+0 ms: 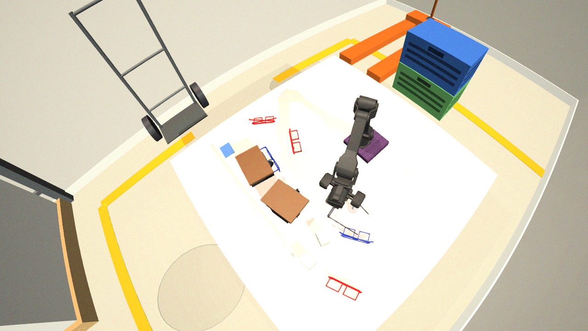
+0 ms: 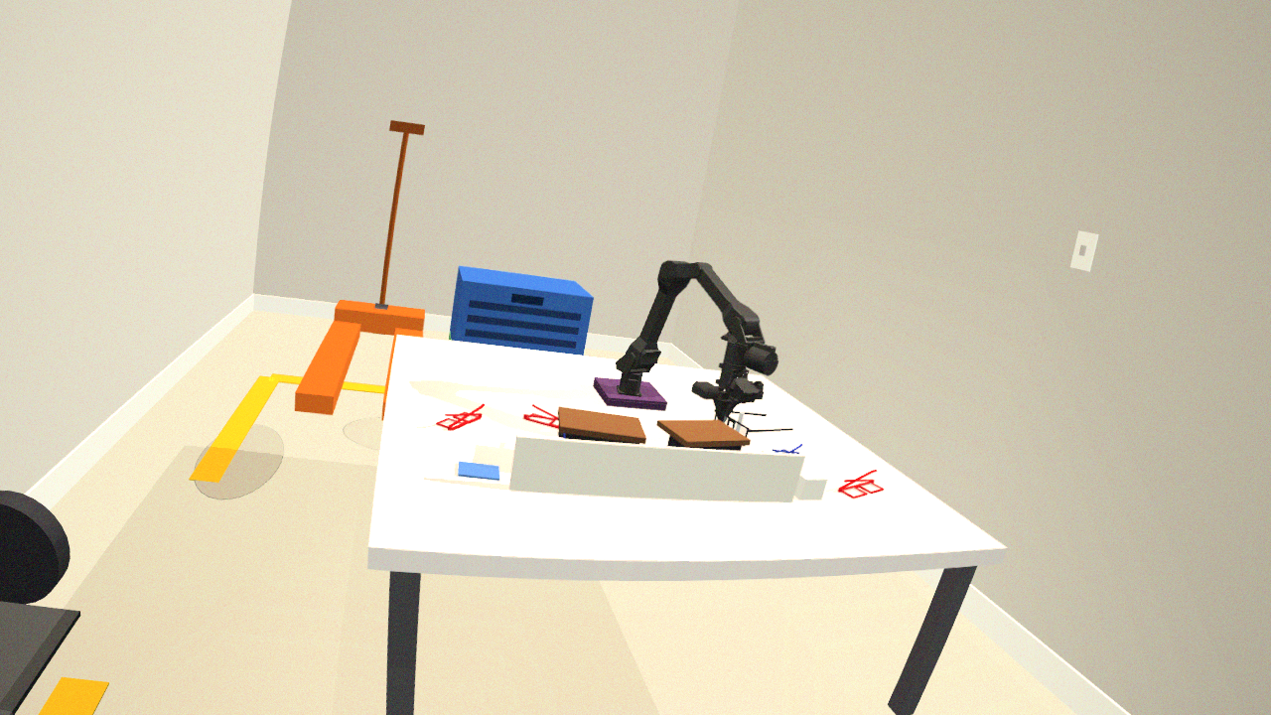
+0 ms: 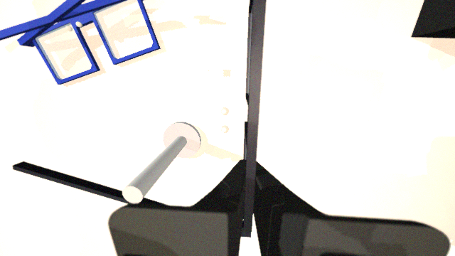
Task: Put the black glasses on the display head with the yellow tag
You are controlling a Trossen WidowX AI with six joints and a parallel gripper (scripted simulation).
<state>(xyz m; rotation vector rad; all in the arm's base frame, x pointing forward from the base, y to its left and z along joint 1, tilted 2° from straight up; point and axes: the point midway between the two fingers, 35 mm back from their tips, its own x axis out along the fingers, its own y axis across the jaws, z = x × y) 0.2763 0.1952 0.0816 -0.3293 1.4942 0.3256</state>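
My gripper [image 1: 336, 205] [image 2: 722, 416] [image 3: 247, 166] is shut on the black glasses [image 1: 343, 225] [image 2: 771, 430] [image 3: 254, 89], on their front frame to one side of the bridge. The glasses hang above the table with open temples pointing away from the heads. One display head stands under a brown board [image 1: 284, 201] [image 2: 703, 433]; the other is under a second brown board [image 1: 254, 164] [image 2: 602, 425], with blue glasses [image 1: 275, 162] beside it. The boards hide most of both heads; I cannot see a yellow tag. A dark corner [image 3: 437, 19] shows at the wrist view's top right.
A grey post [image 3: 160, 167] on a round base stands below the glasses, overlapping one temple in the wrist view; contact is unclear. Blue glasses [image 1: 356, 236] [image 3: 114, 61] lie beyond it. Several red glasses lie around. A white panel [image 2: 657, 471] stands along the heads' far side.
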